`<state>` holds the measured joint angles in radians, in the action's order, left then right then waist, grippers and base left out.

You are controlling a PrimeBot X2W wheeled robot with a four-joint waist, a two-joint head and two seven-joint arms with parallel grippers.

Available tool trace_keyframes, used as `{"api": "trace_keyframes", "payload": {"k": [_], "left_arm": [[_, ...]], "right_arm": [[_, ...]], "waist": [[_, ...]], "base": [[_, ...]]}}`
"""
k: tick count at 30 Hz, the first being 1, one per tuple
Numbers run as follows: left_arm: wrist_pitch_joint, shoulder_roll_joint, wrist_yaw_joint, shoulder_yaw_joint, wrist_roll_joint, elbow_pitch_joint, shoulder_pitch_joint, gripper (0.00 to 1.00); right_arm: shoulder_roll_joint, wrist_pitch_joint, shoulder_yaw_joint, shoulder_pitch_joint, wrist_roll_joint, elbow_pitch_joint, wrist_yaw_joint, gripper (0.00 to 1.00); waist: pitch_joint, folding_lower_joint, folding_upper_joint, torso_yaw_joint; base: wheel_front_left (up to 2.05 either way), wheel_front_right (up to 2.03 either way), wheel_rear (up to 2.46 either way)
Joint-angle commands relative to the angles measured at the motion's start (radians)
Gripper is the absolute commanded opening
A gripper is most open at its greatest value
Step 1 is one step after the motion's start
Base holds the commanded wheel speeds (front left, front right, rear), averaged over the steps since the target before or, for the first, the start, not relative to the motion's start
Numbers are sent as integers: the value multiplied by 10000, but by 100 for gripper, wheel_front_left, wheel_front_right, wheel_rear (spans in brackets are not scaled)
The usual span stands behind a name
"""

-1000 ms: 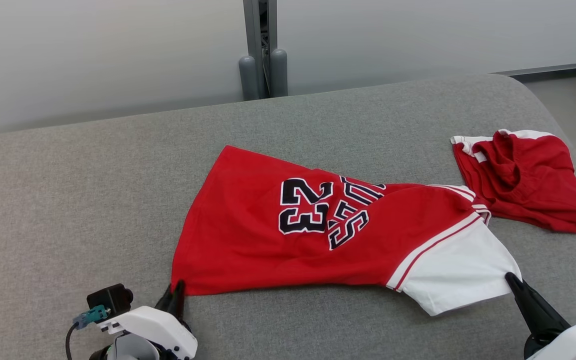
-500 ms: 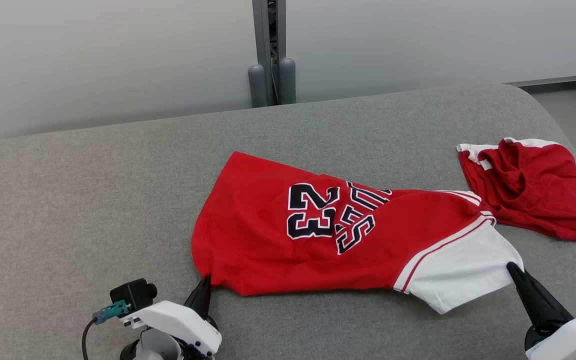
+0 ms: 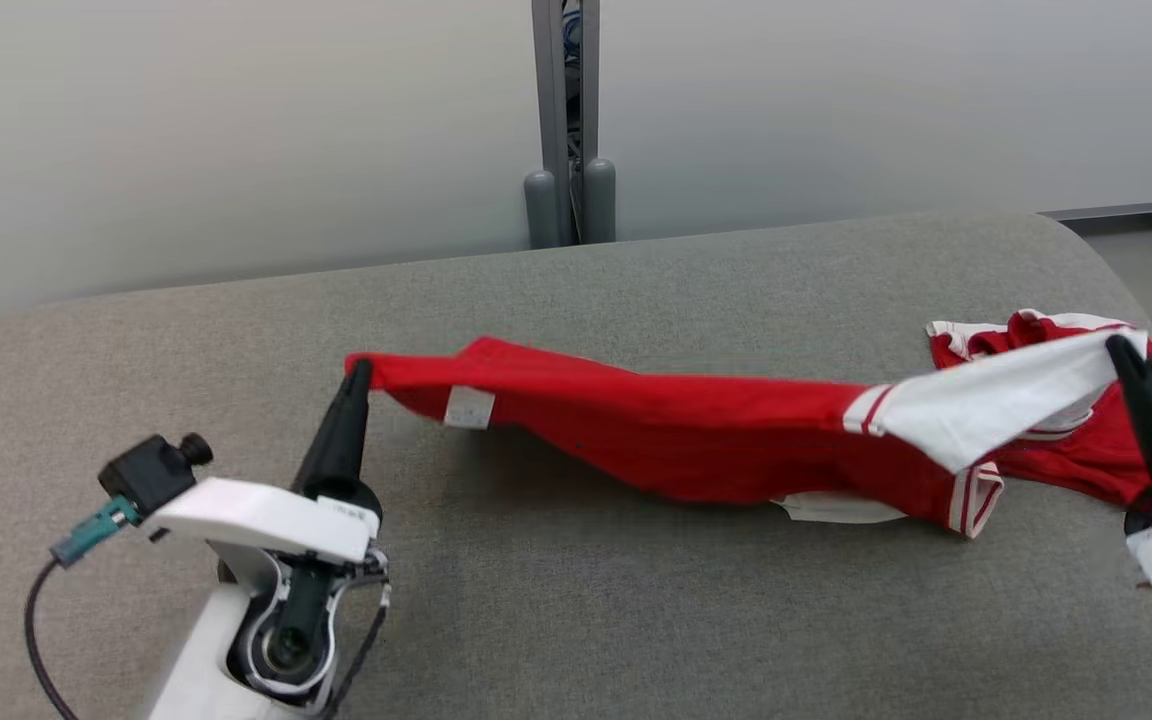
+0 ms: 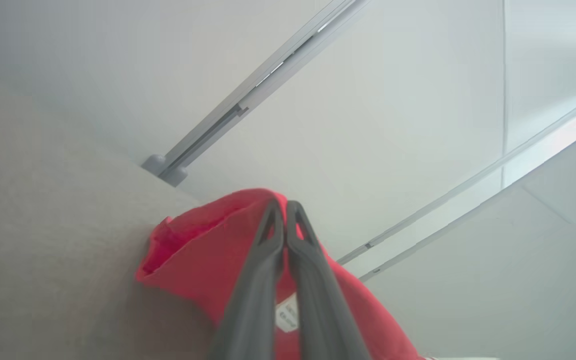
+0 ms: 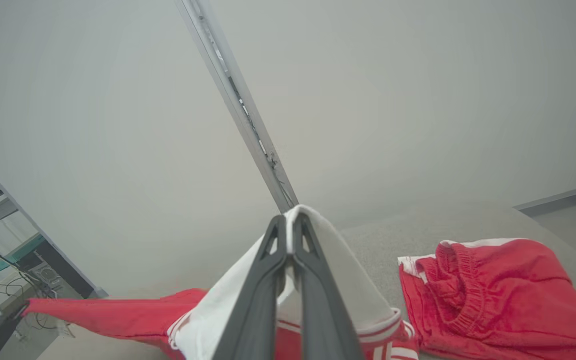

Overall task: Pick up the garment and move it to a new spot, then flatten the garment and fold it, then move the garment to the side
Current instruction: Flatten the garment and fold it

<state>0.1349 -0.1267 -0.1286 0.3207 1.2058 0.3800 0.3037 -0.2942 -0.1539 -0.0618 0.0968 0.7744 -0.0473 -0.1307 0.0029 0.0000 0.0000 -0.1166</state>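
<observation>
The left tool (image 3: 360, 368) is shut tight on one red corner of the red shirt (image 3: 696, 430). In the left wrist view the two dark fingers (image 4: 253, 280) are pressed together, with red cloth (image 4: 193, 250) pinched at the tips of the left tool (image 4: 280, 206).

The right tool (image 3: 1118, 346) is shut tight too. It pinches the tip of the white sleeve (image 3: 996, 395). In the right wrist view the white sleeve (image 5: 338, 270) is draped over the tips of the right tool (image 5: 289, 220).

The red shirt hangs between the two tools like a rope. It runs across the middle of the grey bed (image 3: 576, 620), from the left part over to the right edge. Both held ends are up off the bed. The middle sags low, and the lower edge on the right side looks like it touches the bed. The shirt casts a dark shadow on the bed under it. A small white label (image 3: 467, 407) shows on the shirt near the left tool.

A pair of red shorts (image 3: 1076, 460) with white trim lies bunched up by the right edge of the bed. The shorts sit just behind the white sleeve.

Past the far edge of the bed there is a pale wall (image 3: 236, 130). A grey post (image 3: 566, 120) stands in the middle of it.
</observation>
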Motion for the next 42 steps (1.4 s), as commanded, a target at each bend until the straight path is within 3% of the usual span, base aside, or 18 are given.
{"api": "trace_keyframes", "payload": {"k": [1, 5, 11, 17, 21, 26, 32, 38, 42], "left_arm": [[-152, -155, 80, -178, 209, -419, 240, 0], [-836, -600, 600, -487, 509, -1638, 759, 0], [-2481, -1450, 2036, -680, 788, -2842, 2206, 0], [-3907, -2124, 3638, -759, 679, -2169, 4308, 0], [-4047, -2276, 4124, -682, 280, -1114, 5839, 0], [-3108, -2152, 3973, -736, -460, 208, 8072, 0], [-1786, -1823, 3019, -851, -904, 1286, 10059, 0], [-1600, -1840, 2179, -613, -987, 2266, 9861, 0], [-1447, -1836, 1887, -571, -945, 2670, 9388, 0]], "right_arm": [[-73, -76, -119, 394, 5, -9, -1, 0], [-193, -433, -225, 1521, -52, 133, -1, 0], [-329, -1224, -94, 3588, -146, 723, -1, 0], [157, -1715, 300, 6054, -259, 2138, -1, 0], [560, -1358, 576, 7887, -896, 3614, -1, 0], [922, 177, 560, 10523, -2102, 5407, 1, 0], [1359, 2292, 33, 12936, -2936, 7018, 3, 0], [1417, 3129, 657, 12809, -2514, 7711, 1, 0], [1312, 3189, 1369, 12114, -2043, 7725, 1, 0]], "waist": [[-81, 0, 0, 40], [-175, 0, 0, 99], [-130, 0, 0, 189], [361, 0, 0, 156], [1179, 0, 0, 127], [2433, 0, 0, 168], [3386, 0, 0, 263], [3836, 0, 0, 282], [3967, 0, 0, 228]], "base": [[0, 0, 0], [0, 0, 0], [0, 0, 0], [0, 0, 0], [0, 0, 0], [0, 0, 0], [0, 0, 0], [0, 0, 0], [0, 0, 0]]}}
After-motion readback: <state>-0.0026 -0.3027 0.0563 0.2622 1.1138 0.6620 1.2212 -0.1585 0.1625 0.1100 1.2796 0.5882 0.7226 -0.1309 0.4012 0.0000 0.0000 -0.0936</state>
